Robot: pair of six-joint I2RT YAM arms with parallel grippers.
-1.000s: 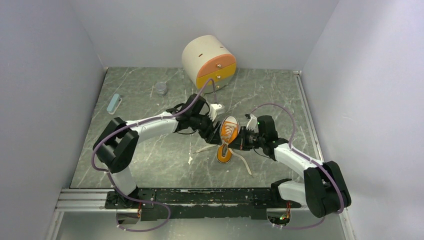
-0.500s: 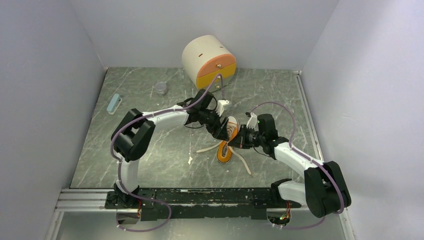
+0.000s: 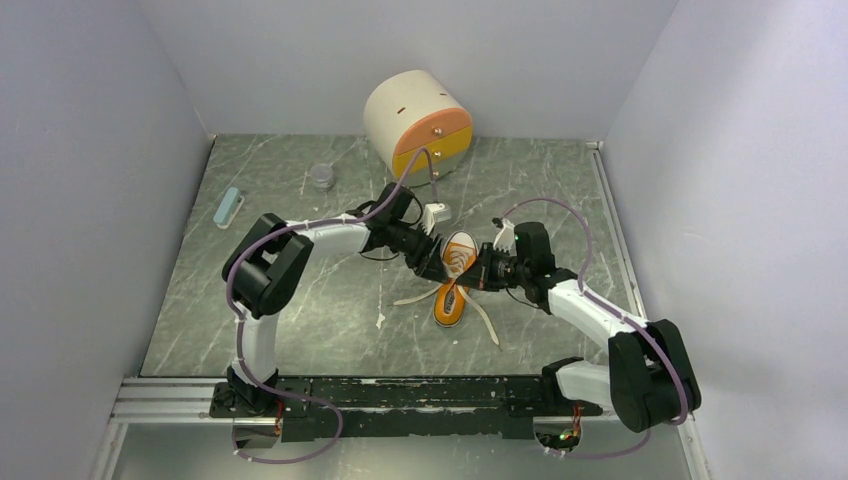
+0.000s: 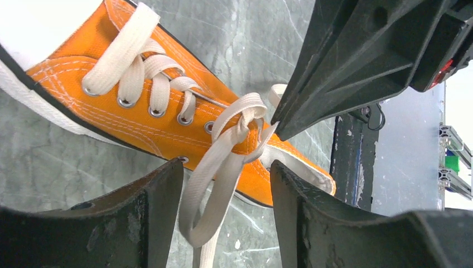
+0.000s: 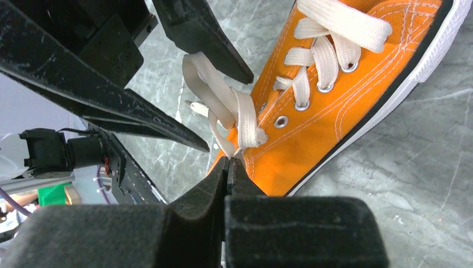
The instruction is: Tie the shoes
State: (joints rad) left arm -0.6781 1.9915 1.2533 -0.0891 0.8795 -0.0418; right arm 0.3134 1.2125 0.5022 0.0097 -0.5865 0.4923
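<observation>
The orange shoe with its white sole lies mid-table between the two grippers. My left gripper is open at the shoe's ankle end, and a loop of white lace hangs loose between its fingers. The laces cross in a half knot above the loop. My right gripper is shut on a lace strand right beside the shoe's eyelets. From above, the left gripper and right gripper face each other across the shoe.
A cream round drawer unit with orange fronts stands at the back. A small grey pot and a pale blue bar lie at the back left. Loose lace ends trail on the marble table near the shoe's heel.
The left arm's gripper shifted only slightly over the shoe, narrowing a little around the lace loop. The right gripper stayed shut on the lace and barely moved.
</observation>
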